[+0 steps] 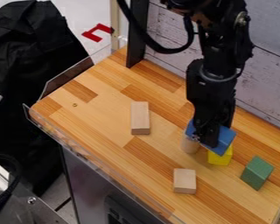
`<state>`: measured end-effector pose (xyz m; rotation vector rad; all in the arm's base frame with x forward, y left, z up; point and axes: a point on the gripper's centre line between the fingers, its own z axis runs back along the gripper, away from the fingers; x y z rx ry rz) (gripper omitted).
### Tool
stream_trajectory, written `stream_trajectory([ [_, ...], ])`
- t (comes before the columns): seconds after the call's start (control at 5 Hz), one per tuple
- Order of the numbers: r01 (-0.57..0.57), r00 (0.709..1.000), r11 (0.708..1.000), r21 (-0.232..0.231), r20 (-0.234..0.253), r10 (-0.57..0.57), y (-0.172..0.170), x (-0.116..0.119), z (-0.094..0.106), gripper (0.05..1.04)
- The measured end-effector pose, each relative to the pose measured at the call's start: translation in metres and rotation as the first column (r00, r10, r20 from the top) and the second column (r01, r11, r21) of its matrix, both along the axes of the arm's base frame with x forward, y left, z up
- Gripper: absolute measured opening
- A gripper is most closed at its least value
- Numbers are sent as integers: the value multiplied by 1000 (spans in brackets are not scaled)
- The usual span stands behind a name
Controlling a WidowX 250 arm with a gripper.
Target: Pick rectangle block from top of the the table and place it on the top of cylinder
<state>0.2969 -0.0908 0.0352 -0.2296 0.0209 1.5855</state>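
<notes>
"That tool (208, 139) over there is gripping the blue block (225, 140), isn't it?"

"Yes, it's clamped across it, black against blue, above the surface (107, 118). The block shows on either side of the grip."

"What's under it?"

"The cylinder (190, 146), pale and wood-coloured, with a rounded side; the blue hides its top. From here I can't tell whether the two touch."

"And the yellow block (220, 158)?"

"Partly hidden under the blue too, flat-faced and bright. The green block (257, 172) sits near it, turned at an angle, its faces dark and matte."

"There's bare timber as well."

"Two pieces: the long wooden block (140, 117), pale and straight-edged, and the short wooden block (184, 180), much stubbier. The surface is wood too, honey and darker brown strips joined together, and the wall (166, 39) behind has greyish, streaky boards."

"How does the blue one look, exactly?"

"Rectangular, longer than it is wide, evenly blue, with flat faces and crisp corners. It's tilted, one end lower than the other."
</notes>
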Motion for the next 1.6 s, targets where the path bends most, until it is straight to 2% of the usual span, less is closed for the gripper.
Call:
stream_trajectory([
  [0.2,-4,1000,1000,-10,0,4,-1,-2,-2,552],
  [0.4,3,1000,1000,-9,-14,-3,-1,-3,-7,610],
  [0.6,28,999,999,-17,-18,-29,-3,-4,-7,907],
  [0.8,52,998,999,6,-16,-52,0,-4,-7,1003],
  [1.0,78,997,996,36,-19,-77,2,-2,-1,999],
  [1.2,138,989,986,94,36,-142,6,1,27,999],
  [1.4,253,964,961,113,55,-260,5,1,44,999],
  [1.6,492,865,866,92,57,-498,4,-5,48,999],
])
